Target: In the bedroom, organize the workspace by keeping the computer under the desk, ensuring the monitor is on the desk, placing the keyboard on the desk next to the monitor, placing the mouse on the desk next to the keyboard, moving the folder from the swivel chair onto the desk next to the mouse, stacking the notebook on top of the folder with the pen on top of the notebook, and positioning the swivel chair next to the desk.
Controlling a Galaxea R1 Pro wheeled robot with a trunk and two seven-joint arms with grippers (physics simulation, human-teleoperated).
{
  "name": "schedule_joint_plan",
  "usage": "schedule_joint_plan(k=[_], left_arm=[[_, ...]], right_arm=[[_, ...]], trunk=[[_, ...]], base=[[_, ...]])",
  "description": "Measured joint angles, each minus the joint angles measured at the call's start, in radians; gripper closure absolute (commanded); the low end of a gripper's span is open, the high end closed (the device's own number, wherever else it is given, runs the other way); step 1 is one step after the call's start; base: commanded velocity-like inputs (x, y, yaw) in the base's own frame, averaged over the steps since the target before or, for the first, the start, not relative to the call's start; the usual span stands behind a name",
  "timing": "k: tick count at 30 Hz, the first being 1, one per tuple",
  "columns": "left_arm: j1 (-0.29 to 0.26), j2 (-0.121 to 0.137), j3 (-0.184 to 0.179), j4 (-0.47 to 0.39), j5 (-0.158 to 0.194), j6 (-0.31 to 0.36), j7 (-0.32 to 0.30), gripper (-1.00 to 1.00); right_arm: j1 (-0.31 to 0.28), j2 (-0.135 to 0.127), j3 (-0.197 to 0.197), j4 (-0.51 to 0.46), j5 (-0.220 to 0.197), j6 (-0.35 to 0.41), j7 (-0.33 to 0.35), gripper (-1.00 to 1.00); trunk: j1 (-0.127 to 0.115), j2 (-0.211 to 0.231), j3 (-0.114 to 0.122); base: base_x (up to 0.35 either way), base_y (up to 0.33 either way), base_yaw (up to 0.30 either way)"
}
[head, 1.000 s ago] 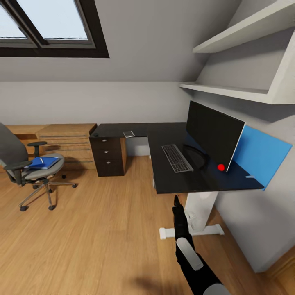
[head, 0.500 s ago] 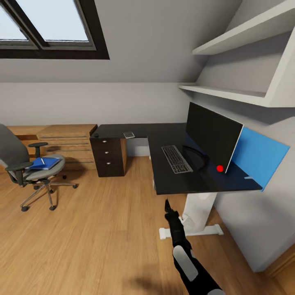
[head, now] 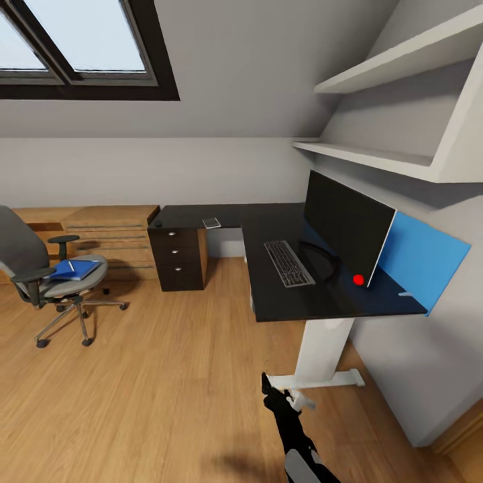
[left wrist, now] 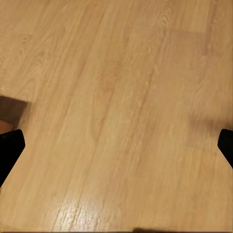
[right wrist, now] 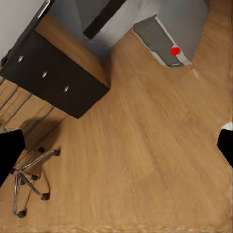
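No readable writing showed anywhere. The monitor and keyboard sat on the desk at right of centre — the blue folder lay on the swivel chair at far left. The computer stood on the floor under the desk; both the left claw and the right claw hung spread wide, holding nothing.

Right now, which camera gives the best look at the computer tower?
The right wrist view: the computer shows as a light-grey case with a darker grille front and a red spot, standing on the wood floor under the desk. In the head view the desk top covers that spot. The left wrist view looks down at bare floorboards.
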Motion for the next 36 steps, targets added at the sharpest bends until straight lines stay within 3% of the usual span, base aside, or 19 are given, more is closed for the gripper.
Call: schedule_joint_plan(k=[7, 12, 20, 36], left_arm=[[0.0, 0.0, -0.001, 0.015, 0.0, 0.01, 0.0, -1.0], [0.0, -0.001, -0.001, 0.018, 0.001, 0.059, -0.003, -1.0], [0.0, 0.0, -0.001, 0.021, 0.001, 0.176, -0.011, -1.0], [-0.018, 0.002, -0.003, 0.188, -0.002, 0.204, -0.013, -1.0]], right_arm=[[0.003, 0.0, 0.004, 0.183, 0.143, -0.013, 0.047, -1.0], [0.003, -0.024, 0.004, 0.269, 0.196, -0.047, 0.057, -1.0], [0.003, -0.041, 0.004, 0.388, 0.217, -0.07, 0.059, -1.0], [0.004, -0.056, 0.004, 0.455, 0.219, -0.127, 0.058, -1.0]], trunk=[[-0.027, 0.049, 0.022], [-0.046, 0.084, 0.038], [-0.077, 0.14, 0.063], [-0.138, 0.252, 0.113]], base=[[0.0, 0.0, 0.0], [0.0, 0.0, 0.0], [0.0, 0.0, 0.0], [0.0, 0.0, 0.0]])
